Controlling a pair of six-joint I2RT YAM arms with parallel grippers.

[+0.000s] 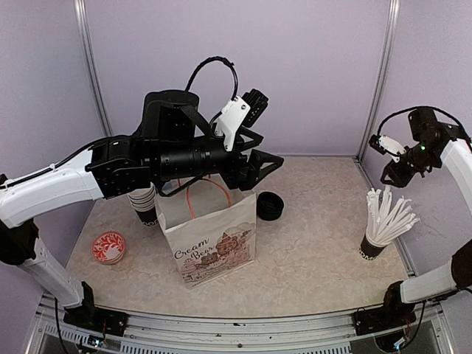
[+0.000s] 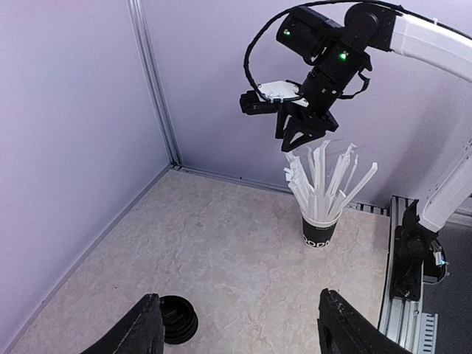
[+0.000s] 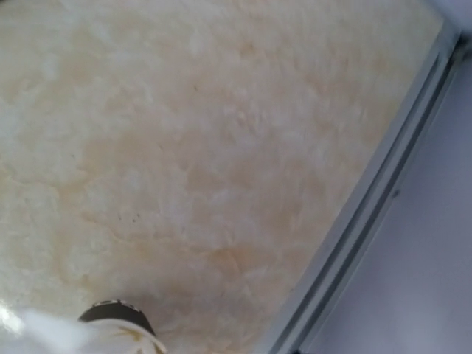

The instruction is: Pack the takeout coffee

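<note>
The takeout coffee is out of view. My left gripper (image 1: 270, 162) hangs above the open top of the white "Cream Bear" paper bag (image 1: 215, 247), pointing right. In the left wrist view it (image 2: 243, 332) is open, with table and a stack of black lids between its black fingers (image 2: 144, 328). My right gripper (image 1: 389, 175) is raised just over a black cup full of white straws (image 1: 383, 221). From the left wrist view its jaws (image 2: 306, 139) stand a little apart with nothing between them. The right wrist view shows table, a metal rail, the wall and a blurred bit of the straw cup (image 3: 118, 324).
A stack of black lids (image 1: 270, 206) lies right of the bag and shows again by my left finger (image 2: 179, 318). A stack of white-and-black cups (image 1: 147, 209) stands behind the bag's left side, half under my left arm. A red patterned round thing (image 1: 108, 248) sits front left.
</note>
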